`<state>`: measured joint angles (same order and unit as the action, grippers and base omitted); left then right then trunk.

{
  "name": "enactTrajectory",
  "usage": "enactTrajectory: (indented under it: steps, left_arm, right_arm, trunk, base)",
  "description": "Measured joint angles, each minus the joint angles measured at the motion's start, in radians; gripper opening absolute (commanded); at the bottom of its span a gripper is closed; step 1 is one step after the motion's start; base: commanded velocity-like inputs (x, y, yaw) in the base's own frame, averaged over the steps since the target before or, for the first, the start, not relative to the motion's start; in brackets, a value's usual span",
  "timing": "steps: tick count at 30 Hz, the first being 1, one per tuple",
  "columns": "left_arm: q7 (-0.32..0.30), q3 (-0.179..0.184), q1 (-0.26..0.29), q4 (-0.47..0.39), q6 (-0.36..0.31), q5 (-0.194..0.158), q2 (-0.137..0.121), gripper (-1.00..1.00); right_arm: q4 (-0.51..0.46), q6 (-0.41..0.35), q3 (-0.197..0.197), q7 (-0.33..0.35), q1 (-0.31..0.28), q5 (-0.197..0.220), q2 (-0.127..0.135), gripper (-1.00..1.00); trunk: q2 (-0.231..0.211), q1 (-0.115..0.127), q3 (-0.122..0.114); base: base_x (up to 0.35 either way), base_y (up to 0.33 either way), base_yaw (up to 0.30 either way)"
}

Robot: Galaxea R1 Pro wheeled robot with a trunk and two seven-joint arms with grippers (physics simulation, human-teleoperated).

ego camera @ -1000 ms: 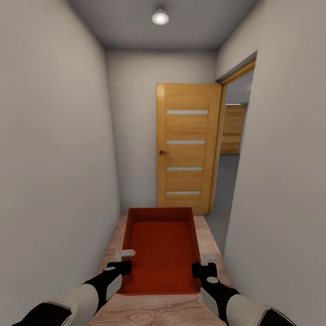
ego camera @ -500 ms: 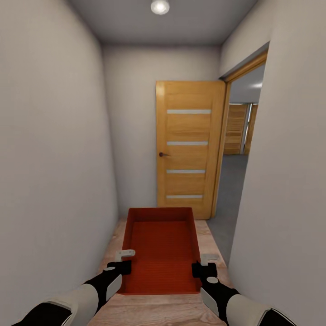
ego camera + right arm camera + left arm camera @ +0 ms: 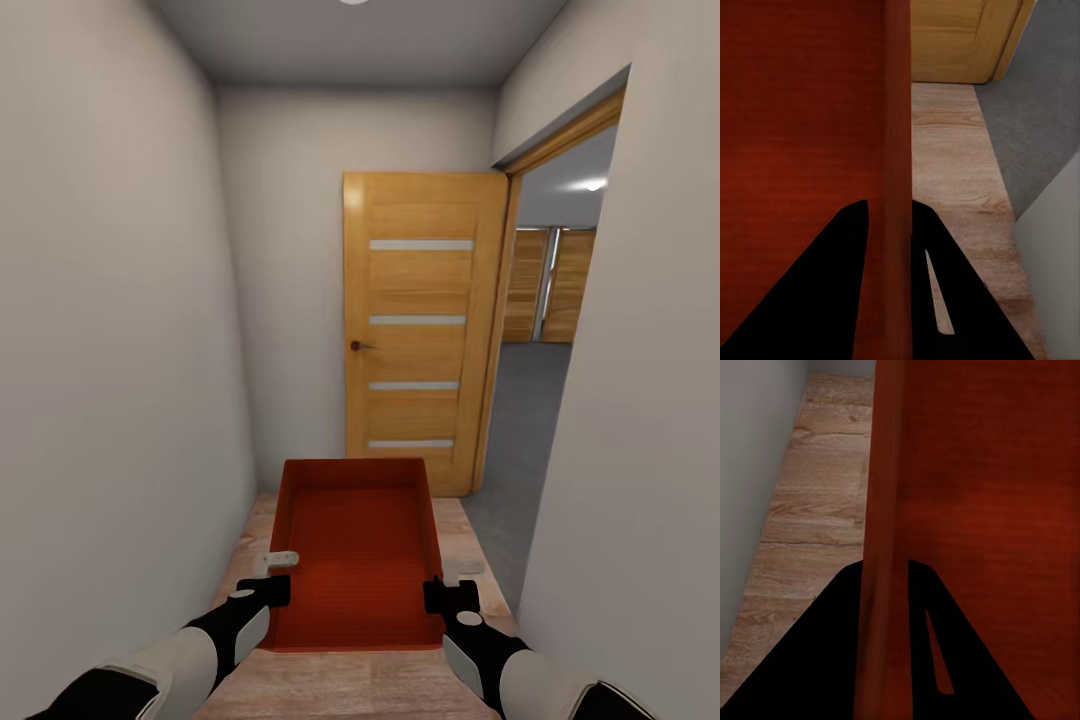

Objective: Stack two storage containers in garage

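No readable text, labels, brands or numbers anywhere: walls, door (image 3: 420,330) and red bin (image 3: 355,540) all unmarked.

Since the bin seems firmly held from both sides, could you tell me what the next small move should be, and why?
Probably roll a little further forward, then begin turning right. The left gripper and right gripper each clamp a side wall of the storage container, and the doorway on the right opens onto grey floor, while the wooden door blocks straight ahead.
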<state>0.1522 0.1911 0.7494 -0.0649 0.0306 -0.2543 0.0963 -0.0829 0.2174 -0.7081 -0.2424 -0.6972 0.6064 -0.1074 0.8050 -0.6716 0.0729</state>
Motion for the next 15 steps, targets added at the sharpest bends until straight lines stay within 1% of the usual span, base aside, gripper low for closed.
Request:
enactTrajectory:
  steps: [15]
  left_arm:
    - [0.000,0.000,0.000,0.000,0.001,0.000,0.000,-1.00]
  right_arm:
    - [0.000,0.001,0.001,0.000,0.000,-0.001,0.000,-1.00]
  trunk:
    - [0.000,0.000,0.000]
  base:
    - [0.325,0.000,0.000]
